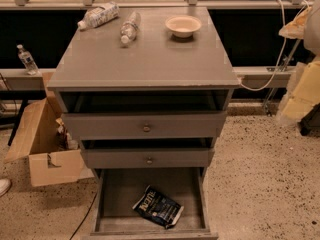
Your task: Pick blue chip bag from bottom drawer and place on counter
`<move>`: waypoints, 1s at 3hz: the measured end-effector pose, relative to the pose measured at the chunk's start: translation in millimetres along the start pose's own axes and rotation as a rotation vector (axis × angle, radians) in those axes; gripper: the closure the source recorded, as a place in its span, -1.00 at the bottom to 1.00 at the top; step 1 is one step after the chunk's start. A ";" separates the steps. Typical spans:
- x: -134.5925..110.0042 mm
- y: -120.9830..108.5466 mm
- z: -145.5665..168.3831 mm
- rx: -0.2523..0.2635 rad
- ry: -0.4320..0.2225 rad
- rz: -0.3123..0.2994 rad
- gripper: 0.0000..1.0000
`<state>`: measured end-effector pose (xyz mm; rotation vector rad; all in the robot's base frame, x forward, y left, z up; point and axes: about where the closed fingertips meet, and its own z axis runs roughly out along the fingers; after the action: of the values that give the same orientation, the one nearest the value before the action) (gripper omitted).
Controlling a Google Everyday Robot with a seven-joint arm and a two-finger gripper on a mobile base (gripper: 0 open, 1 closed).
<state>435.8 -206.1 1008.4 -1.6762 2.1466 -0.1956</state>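
- Blue chip bag lies flat in the bottom drawer, which is pulled wide open; the bag is near its front edge, just right of centre.
- On the desk, a clear bottle lies at the back left corner, a second bottle beside it, and a pale bowl sits back right.
- Gripper is partly in view at the right edge, open and empty.

The blue chip bag lies flat in the bottom drawer, which stands open at the foot of the cabinet. Two bottles and a bowl sit at the back of the cabinet's tabletop. A cardboard box stands to the cabinet's left. The end effector is partly in view at the right edge.
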 end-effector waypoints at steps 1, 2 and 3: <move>-0.4 0.8 0.8 -0.003 -0.004 0.000 -1.00; -1.2 13.5 35.3 -0.077 -0.030 0.001 -1.00; -4.9 36.2 84.0 -0.172 -0.079 0.005 -1.00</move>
<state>437.7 -180.2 920.6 -1.7408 2.1608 0.0579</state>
